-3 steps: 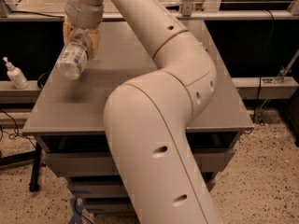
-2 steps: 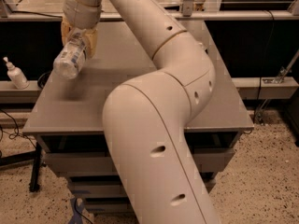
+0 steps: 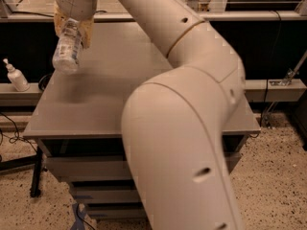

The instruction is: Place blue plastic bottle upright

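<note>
- Nearest, filling the middle and lower right: bulky cream arm (image 3: 177, 143), elbow segment towards the camera, upper links climbing leftwards to the top edge
- Below and around it: speckled floor (image 3: 278, 186); black cables (image 3: 12, 133) trailing at the left; a dark stand leg (image 3: 36, 176) beside the table's front corner
- Next: grey table (image 3: 120, 75), flat top, front edge level across the picture, drawer-like fronts underneath, right part hidden behind the arm
- Above the table's left part, clear of the surface: blue plastic bottle (image 3: 65, 54), clear and ribbed, pale label round its middle; long axis steeply slanted, not upright; upper end tucked up and to the right inside the pincer, rounded lower end pointing down, left and somewhat towards the camera; cap end hidden; faint shadow on the tabletop beneath
- At the top left, at the end of the arm: gripper (image 3: 73, 30), clenched round the bottle's upper part; yellowish fingers (image 3: 87, 32) pressed against either side of it
- Farther left, off the table: small white pump bottle (image 3: 15, 75), upright on a low pale ledge (image 3: 19, 92)
- Farthest: pale rail (image 3: 268, 16) running across behind the table, dark gap below it
</note>
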Tool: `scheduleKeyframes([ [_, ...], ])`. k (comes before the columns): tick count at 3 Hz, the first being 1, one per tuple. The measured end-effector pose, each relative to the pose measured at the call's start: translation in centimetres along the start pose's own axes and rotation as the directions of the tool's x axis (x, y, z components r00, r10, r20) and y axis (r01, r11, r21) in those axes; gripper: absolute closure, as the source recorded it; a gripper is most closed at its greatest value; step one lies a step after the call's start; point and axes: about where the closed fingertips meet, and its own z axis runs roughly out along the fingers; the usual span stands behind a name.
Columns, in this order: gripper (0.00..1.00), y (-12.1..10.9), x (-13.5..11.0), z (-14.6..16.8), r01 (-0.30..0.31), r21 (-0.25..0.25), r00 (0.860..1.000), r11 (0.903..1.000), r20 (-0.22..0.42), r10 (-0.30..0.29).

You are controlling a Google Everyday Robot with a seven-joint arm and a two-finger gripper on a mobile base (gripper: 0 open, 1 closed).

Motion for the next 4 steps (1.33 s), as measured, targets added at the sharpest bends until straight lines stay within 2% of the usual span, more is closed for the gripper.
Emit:
scheduleKeyframes([
  [1,1.00,-0.6,-0.2,-4.6,0.193,0.028,0.967,0.9808,-0.177,-0.185],
  [2,1.00,1.3,-2.0,-4.8,0.339,0.060,0.916,0.9388,-0.247,-0.316],
  [3,1.00,2.5,-2.3,-3.3,0.427,0.181,0.882,0.8859,-0.299,-0.364],
  [4,1.00,1.5,-1.3,-4.7,0.497,0.213,0.833,0.8413,-0.390,-0.393],
])
